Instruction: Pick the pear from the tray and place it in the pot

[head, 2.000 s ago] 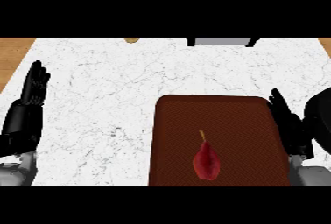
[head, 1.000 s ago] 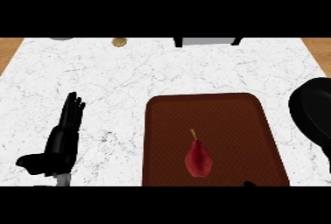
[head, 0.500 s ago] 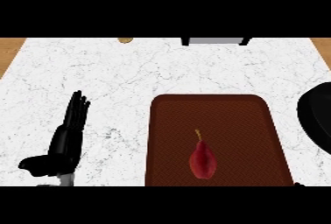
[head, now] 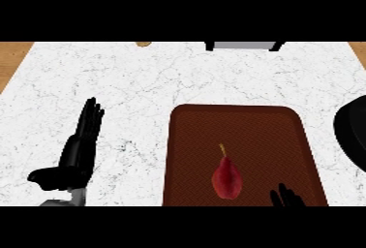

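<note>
One red pear lies on one brown tray on the bench, one black pot at rt edge; left hand open, fingers straight; right hand fingertips only, open/closed can't tell.

A dark red pear with a yellowish stem lies on a reddish-brown, finely hatched tray; the tabletop is white marble with grey veins.

A single head view looks steeply down on the marble counter, its far edge near the top.
</note>
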